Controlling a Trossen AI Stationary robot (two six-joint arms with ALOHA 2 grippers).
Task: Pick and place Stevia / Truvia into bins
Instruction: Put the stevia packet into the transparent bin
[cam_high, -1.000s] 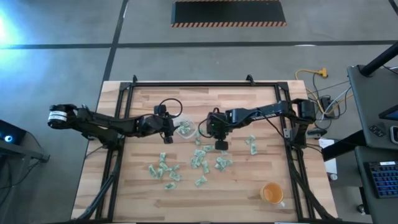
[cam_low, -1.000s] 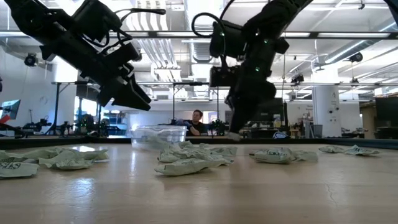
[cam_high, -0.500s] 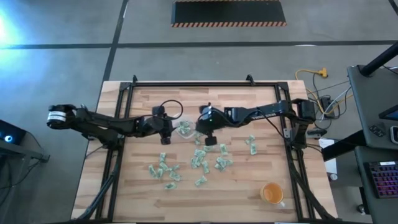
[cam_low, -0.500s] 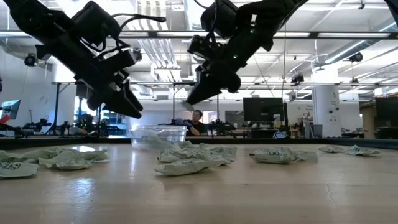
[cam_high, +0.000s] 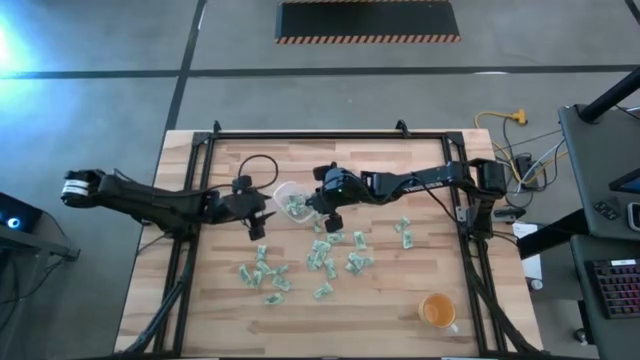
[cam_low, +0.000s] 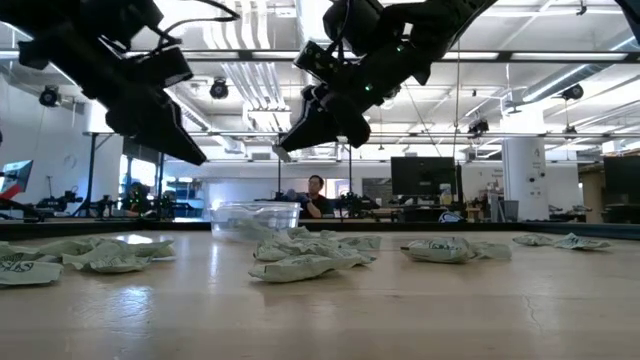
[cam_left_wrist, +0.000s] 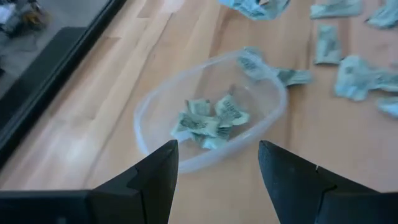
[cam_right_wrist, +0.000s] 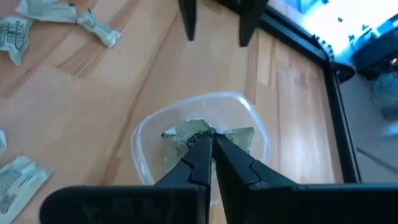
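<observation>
- The right gripper (cam_high: 318, 211) hung above the clear tub (cam_high: 287, 197), its arm stretched low across the tabletop (cam_high: 400, 290) from the right side towards the middle.
- In the right wrist view its fingers (cam_right_wrist: 202, 160) were pressed together, tips directly over the tub (cam_right_wrist: 144, 144); whether a packet was pinched between them could not be told.
- In the low view this gripper (cam_low: 290, 145) was tilted downward and raised well clear of the wood, above the tub (cam_low: 255, 215).
- The left gripper (cam_high: 259, 222) sat just to the left and near side of the tub, its arm reaching in low from the left edge of the tabletop.
- In the left wrist view its fingers (cam_left_wrist: 158, 180) stood wide apart with nothing between them, pointing at the tub (cam_left_wrist: 149, 121).
- In the low view the left gripper (cam_low: 185, 150) was also lifted off the surface, angled down and to the right.
- The tub stood at mid-table and held several pale green and white Stevia packets (cam_left_wrist: 205, 119); one more packet (cam_left_wrist: 261, 68) lay draped over its rim.
- The remaining loose packets (cam_high: 330, 262) lay scattered on the wood, nearer than the tub, in one cluster below the left gripper and another below the right one.
- A couple of packets (cam_high: 404, 232) lay apart on the right.
- An orange cup (cam_high: 437, 311) stood near the tabletop's near right corner.
- A person (cam_low: 317, 196) was visible in the room behind the table.
</observation>
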